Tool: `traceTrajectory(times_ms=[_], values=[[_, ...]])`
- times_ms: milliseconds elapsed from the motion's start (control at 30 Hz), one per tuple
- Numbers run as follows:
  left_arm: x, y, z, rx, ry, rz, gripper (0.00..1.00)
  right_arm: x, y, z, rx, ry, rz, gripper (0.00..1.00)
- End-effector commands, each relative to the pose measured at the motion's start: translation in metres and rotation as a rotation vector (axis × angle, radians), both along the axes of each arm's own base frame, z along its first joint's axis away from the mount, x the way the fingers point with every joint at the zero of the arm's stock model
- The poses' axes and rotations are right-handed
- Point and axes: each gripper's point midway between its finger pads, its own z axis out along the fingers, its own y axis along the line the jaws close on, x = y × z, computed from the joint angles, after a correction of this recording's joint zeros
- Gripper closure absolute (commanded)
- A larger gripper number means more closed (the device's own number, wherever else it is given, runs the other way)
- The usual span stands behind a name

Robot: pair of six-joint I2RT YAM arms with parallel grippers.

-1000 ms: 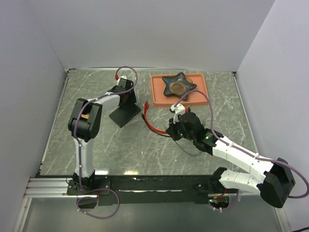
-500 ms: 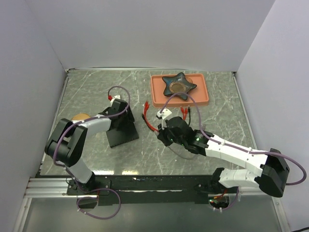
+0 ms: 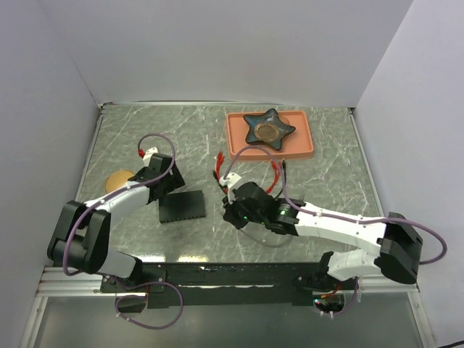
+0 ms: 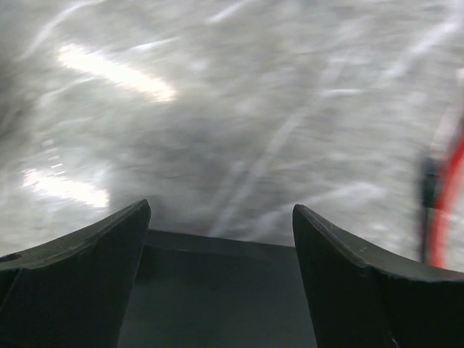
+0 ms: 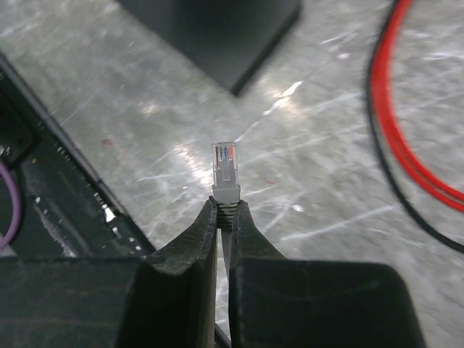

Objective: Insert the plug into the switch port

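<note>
The switch (image 3: 183,207), a flat matte-black box, lies on the marble table left of centre. My left gripper (image 3: 167,190) is at its far-left edge. In the left wrist view its jaws (image 4: 221,210) stand wide open and do not grip the switch (image 4: 217,290). My right gripper (image 3: 230,210) is just right of the switch. In the right wrist view it (image 5: 226,205) is shut on the clear plug (image 5: 225,168), which points out past the fingertips. A corner of the switch (image 5: 217,36) lies beyond it. The sockets do not show.
Red and black cables (image 3: 220,165) lie behind the right gripper and show in the right wrist view (image 5: 391,130). An orange tray (image 3: 235,148) with a dark star-shaped dish (image 3: 269,128) stands at the back. A round tan object (image 3: 116,179) lies at the far left.
My left gripper has pulled the switch toward the near left and turned it. My right gripper has moved left with the plug, closer to the switch.
</note>
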Motion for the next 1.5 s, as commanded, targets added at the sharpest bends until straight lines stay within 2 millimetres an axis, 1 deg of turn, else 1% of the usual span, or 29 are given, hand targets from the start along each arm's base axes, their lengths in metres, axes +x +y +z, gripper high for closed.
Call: traceTrajectory(times_ms=[0, 33, 100, 133, 200, 233, 267, 300, 333, 367, 400, 433, 500, 533, 600, 633, 700, 733, 767, 867, 1033, 1133, 1167, 1200, 1267, 1300, 1367, 1433, 1467], values=[[-0.012, 0.017, -0.023, 0.052, 0.083, 0.044, 0.14, -0.017, 0.041, 0.014, 0.087, 0.043, 0.086, 1.00], [-0.014, 0.019, -0.027, 0.054, 0.094, 0.046, 0.15, -0.018, 0.048, 0.006, 0.072, 0.059, 0.095, 1.00], [-0.018, 0.020, -0.034, 0.053, 0.115, 0.044, 0.15, -0.021, 0.059, 0.000, 0.081, 0.090, 0.111, 1.00], [-0.020, 0.020, -0.036, 0.052, 0.122, 0.041, 0.16, -0.021, 0.066, -0.010, 0.061, 0.113, 0.118, 1.00], [-0.023, 0.019, -0.035, 0.045, 0.131, 0.027, 0.16, -0.023, 0.074, -0.018, 0.042, 0.141, 0.133, 1.00], [-0.024, 0.017, -0.035, 0.039, 0.129, 0.018, 0.17, -0.019, 0.081, -0.025, 0.021, 0.154, 0.132, 1.00], [-0.024, 0.017, -0.032, 0.036, 0.125, 0.011, 0.17, -0.018, 0.084, -0.028, 0.014, 0.164, 0.131, 1.00], [-0.026, 0.016, -0.032, 0.032, 0.131, 0.005, 0.18, -0.014, 0.090, -0.026, 0.015, 0.165, 0.130, 1.00], [-0.029, 0.016, -0.031, 0.029, 0.135, 0.003, 0.19, -0.012, 0.092, -0.039, -0.020, 0.180, 0.122, 1.00], [-0.031, 0.015, -0.032, 0.025, 0.142, -0.002, 0.19, -0.010, 0.094, -0.042, -0.034, 0.183, 0.119, 1.00], [-0.033, 0.013, -0.031, 0.010, 0.144, -0.010, 0.20, -0.006, 0.099, -0.041, -0.039, 0.186, 0.117, 1.00], [-0.036, 0.012, -0.031, 0.000, 0.143, -0.012, 0.20, -0.002, 0.100, -0.051, -0.060, 0.203, 0.107, 1.00], [-0.040, 0.004, -0.030, -0.041, 0.141, -0.031, 0.21, 0.003, 0.105, -0.053, -0.062, 0.220, 0.102, 1.00], [-0.044, 0.003, -0.028, -0.060, 0.135, -0.036, 0.21, 0.009, 0.104, -0.061, -0.073, 0.236, 0.091, 1.00], [-0.048, -0.003, -0.027, -0.102, 0.125, -0.047, 0.23, 0.016, 0.104, -0.066, -0.077, 0.246, 0.077, 1.00], [-0.055, -0.005, -0.027, -0.124, 0.125, -0.053, 0.23, 0.019, 0.104, -0.068, -0.074, 0.247, 0.070, 1.00], [-0.060, -0.009, -0.026, -0.159, 0.115, -0.050, 0.25, 0.030, 0.100, -0.072, -0.072, 0.252, 0.047, 1.00], [-0.068, -0.012, -0.028, -0.182, 0.119, -0.062, 0.25, 0.034, 0.101, -0.072, -0.065, 0.253, 0.043, 1.00], [-0.071, -0.014, -0.027, -0.198, 0.117, -0.064, 0.25, 0.041, 0.098, -0.072, -0.063, 0.254, 0.028, 1.00], [-0.079, -0.021, -0.023, -0.238, 0.106, -0.080, 0.27, 0.050, 0.096, -0.076, -0.074, 0.250, 0.016, 1.00], [-0.084, -0.024, -0.006, -0.250, 0.077, -0.083, 0.27, 0.057, 0.095, -0.080, -0.096, 0.234, -0.006, 1.00], [-0.087, -0.030, 0.002, -0.280, 0.057, -0.103, 0.27, 0.067, 0.093, -0.087, -0.113, 0.236, -0.026, 1.00], [-0.089, -0.029, 0.003, -0.278, 0.059, -0.101, 0.27, 0.069, 0.093, -0.087, -0.120, 0.230, -0.025, 1.00], [-0.089, -0.025, 0.003, -0.264, 0.053, -0.086, 0.26, 0.071, 0.092, -0.081, -0.121, 0.222, -0.028, 1.00], [-0.088, -0.021, 0.004, -0.247, 0.047, -0.071, 0.25, 0.071, 0.088, -0.071, -0.116, 0.190, -0.019, 1.00], [-0.088, -0.016, 0.002, -0.225, 0.050, -0.053, 0.24, 0.068, 0.083, -0.062, -0.105, 0.177, -0.021, 1.00], [-0.086, -0.015, 0.001, -0.211, 0.052, -0.051, 0.23, 0.063, 0.075, -0.054, -0.106, 0.167, -0.011, 1.00], [-0.080, -0.015, 0.001, -0.195, 0.048, -0.054, 0.23, 0.053, 0.067, -0.048, -0.096, 0.168, 0.010, 1.00], [-0.078, -0.015, 0.000, -0.185, 0.049, -0.065, 0.23, 0.043, 0.066, -0.049, -0.093, 0.182, 0.041, 1.00]])
